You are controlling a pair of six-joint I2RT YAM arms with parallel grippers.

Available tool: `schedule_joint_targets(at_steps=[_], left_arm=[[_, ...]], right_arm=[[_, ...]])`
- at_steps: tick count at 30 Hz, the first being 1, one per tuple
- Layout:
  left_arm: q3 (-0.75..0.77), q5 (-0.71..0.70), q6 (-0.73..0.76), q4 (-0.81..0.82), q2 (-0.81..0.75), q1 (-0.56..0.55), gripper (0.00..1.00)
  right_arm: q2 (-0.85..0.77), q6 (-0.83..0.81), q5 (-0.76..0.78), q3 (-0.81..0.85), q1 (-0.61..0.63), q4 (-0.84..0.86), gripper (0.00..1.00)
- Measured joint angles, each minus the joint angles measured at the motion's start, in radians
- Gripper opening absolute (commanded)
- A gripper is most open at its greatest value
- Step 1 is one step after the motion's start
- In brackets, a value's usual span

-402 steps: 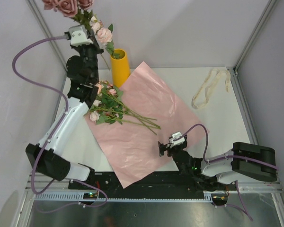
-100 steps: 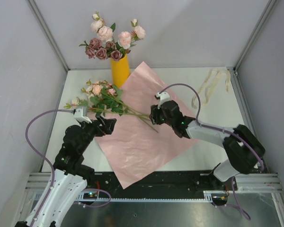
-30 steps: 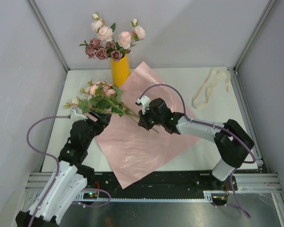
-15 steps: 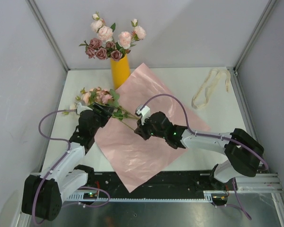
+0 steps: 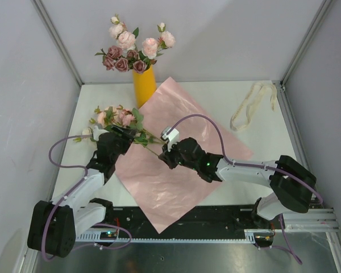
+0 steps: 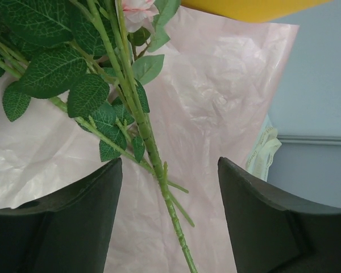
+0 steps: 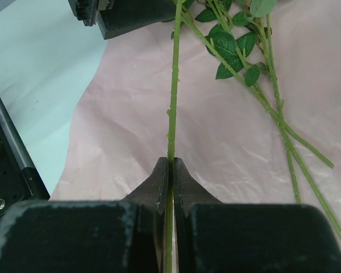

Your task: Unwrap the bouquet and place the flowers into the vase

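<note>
Crinkled paper (image 5: 159, 193), smooth vase (image 5: 144, 85) (matt)

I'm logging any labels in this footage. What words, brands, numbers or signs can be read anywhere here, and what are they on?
No text can be read in any view.
The vase, pink paper and ribbon are plain, with no print.
The white housing on the right arm's wrist shows no legible marking.
</note>
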Motion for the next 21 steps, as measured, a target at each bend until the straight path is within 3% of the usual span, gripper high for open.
schedule_joint_targets(at_steps=[7,13,21], left_arm=[[-0.002,-0.018,-0.003,0.001,0.025,0.002,0.55],[-0.001,-0.017,-0.016,-0.003,0.047,0.008,0.30],[0.016,-0.036,0.002,-0.011,-0.018,0.020,0.23]], right_arm=[[0.009,0.008,0.008,-0.008,0.009,0.011,0.00],[0.013,0.012,0.007,-0.032,0.018,0.024,0.00],[0.033,0.017,0.004,-0.033,0.019,0.057,0.00]])
